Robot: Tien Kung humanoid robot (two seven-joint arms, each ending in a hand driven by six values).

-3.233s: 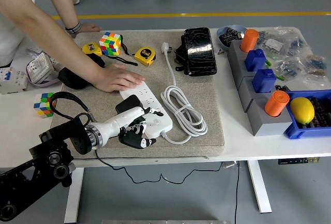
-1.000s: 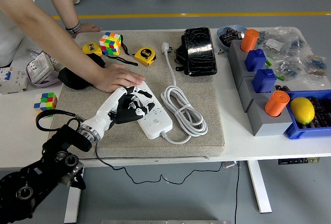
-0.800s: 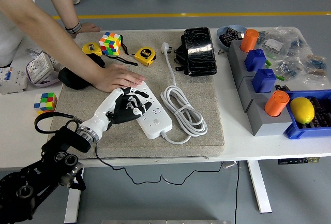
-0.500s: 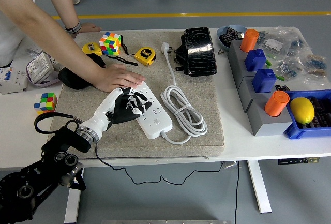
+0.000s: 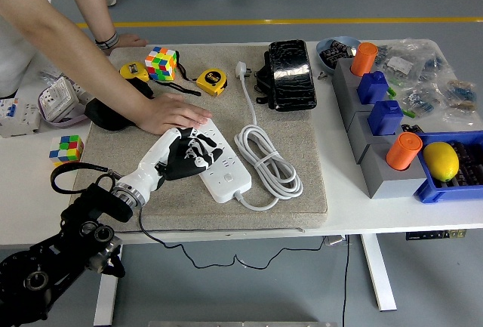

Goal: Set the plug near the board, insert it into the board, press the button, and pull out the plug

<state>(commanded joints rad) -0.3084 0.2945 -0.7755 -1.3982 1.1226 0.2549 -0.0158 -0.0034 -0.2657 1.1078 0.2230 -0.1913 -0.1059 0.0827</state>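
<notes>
The left robot hand [image 5: 189, 155] reaches forward, its fingers curled downward.

1. Even, bright overhead light fills the scene; nothing is dim.
2. Shadows are soft and short, as under the coiled white cable [image 5: 266, 162].
3. Glare shows on the glossy black case [image 5: 290, 75].
4. The white surface [image 5: 392, 212] nearly blows out.
5. Focus is sharp throughout, with slight wide-angle bending at the edges.

You see the power strip [image 5: 220, 167] lying on the mat [image 5: 302, 153], its coiled cord [image 5: 268, 162] just to its right. The robot's left hand [image 5: 189, 155] rests on the strip's near-left part, and a person's hand [image 5: 170, 112] presses its far end. Behind them sit a tape measure [image 5: 211, 81] and a puzzle cube [image 5: 161, 63].
</notes>
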